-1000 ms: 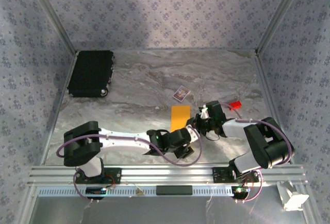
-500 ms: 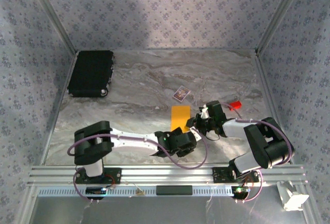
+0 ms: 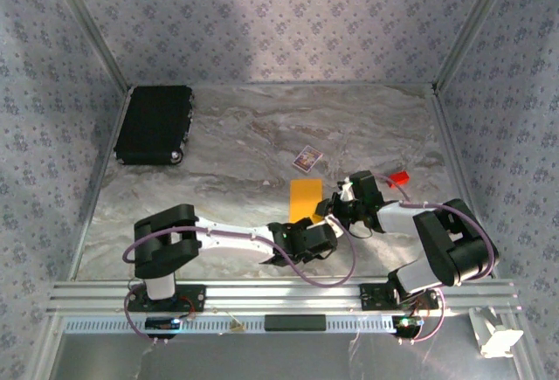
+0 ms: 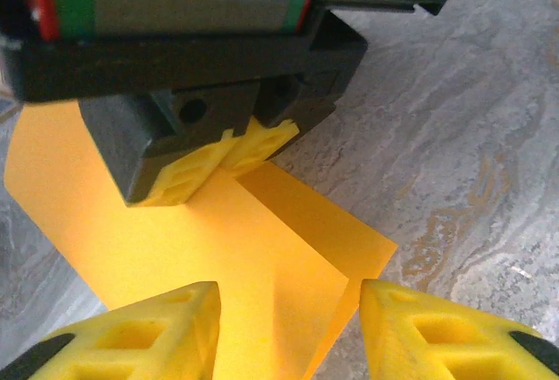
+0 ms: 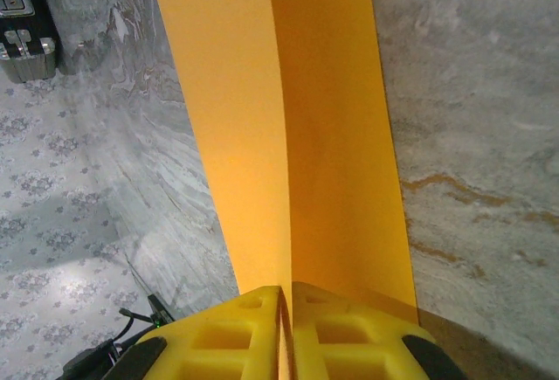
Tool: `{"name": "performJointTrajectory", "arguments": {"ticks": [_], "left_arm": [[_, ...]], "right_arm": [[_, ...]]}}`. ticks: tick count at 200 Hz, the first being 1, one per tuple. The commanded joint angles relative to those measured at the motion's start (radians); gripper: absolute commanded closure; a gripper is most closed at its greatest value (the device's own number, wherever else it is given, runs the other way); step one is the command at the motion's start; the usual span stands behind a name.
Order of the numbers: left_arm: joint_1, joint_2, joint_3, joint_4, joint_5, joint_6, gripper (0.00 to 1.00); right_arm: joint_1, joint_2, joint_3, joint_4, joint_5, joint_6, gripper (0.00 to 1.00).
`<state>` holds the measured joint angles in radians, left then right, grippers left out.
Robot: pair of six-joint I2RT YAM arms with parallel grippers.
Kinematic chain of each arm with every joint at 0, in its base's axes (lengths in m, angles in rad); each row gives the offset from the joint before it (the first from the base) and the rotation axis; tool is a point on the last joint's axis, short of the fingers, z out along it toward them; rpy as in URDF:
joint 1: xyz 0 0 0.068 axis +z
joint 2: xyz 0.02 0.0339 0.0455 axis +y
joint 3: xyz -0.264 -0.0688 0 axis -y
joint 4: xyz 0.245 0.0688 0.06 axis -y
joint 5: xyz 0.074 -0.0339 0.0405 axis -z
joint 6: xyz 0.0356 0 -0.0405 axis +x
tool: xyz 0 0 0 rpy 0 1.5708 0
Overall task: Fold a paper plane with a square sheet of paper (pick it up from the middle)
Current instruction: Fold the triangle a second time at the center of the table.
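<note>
The square sheet of paper (image 3: 305, 198) is orange-yellow and folded lengthwise into a narrow double layer (image 5: 288, 118), lying along the marble table. My right gripper (image 5: 286, 310) is shut on its near end at the fold. In the left wrist view that same gripper (image 4: 229, 157) pinches the sheet (image 4: 175, 240) from above. My left gripper (image 4: 288, 332) is open, its yellow fingertips straddling a loose corner of the sheet without clamping it. From above, the left gripper (image 3: 316, 230) sits just below the right gripper (image 3: 332, 208). The paper plane is this sheet, still unfinished.
A black case (image 3: 155, 124) lies at the back left. A small purple-and-white card (image 3: 307, 159) rests just beyond the sheet, and a tiny red block (image 3: 398, 177) sits to the right. Patterned walls enclose the table, with an aluminium rail (image 3: 279, 293) along the near edge.
My left arm has edged in towards the sheet's near end, and its jaws have narrowed. The right gripper has kept its hold, almost still.
</note>
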<state>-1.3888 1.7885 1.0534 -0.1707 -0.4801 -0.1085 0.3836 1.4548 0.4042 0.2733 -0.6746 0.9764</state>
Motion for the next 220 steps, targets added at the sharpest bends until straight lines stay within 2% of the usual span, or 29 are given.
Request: {"name": "performJointTrajectory", "arguments": {"ticks": [1,33,59,115,142,171,190,220], "left_arm": [[-0.003,0.008,0.026,-0.028,-0.028,0.003,0.66],[0.002,-0.004,0.02,-0.027,-0.019,-0.007,0.86],[0.028,-0.029,0.005,-0.019,0.057,-0.048,1.0],[0.157,-0.128,-0.103,0.112,0.42,-0.198,1.0],[0.21,-0.14,-0.125,0.168,0.566,-0.249,1.0],[0.263,-0.128,-0.142,0.25,0.7,-0.321,1.0],[0.294,-0.114,-0.15,0.305,0.758,-0.371,1.0],[0.337,-0.102,-0.17,0.38,0.815,-0.445,1.0]], "right_arm": [[-0.009,-0.019,0.001,-0.013,-0.017,0.005,0.88],[-0.014,-0.028,-0.001,-0.017,-0.017,0.004,0.84],[-0.027,-0.058,-0.004,-0.051,0.005,-0.002,0.78],[-0.125,-0.228,-0.009,-0.285,0.099,-0.083,0.6],[-0.156,-0.308,-0.021,-0.359,0.137,-0.104,0.58],[-0.146,-0.403,-0.056,-0.366,0.201,-0.11,0.58],[-0.132,-0.489,-0.085,-0.38,0.251,-0.131,0.6],[-0.134,-0.609,-0.121,-0.408,0.236,-0.151,0.63]]}}
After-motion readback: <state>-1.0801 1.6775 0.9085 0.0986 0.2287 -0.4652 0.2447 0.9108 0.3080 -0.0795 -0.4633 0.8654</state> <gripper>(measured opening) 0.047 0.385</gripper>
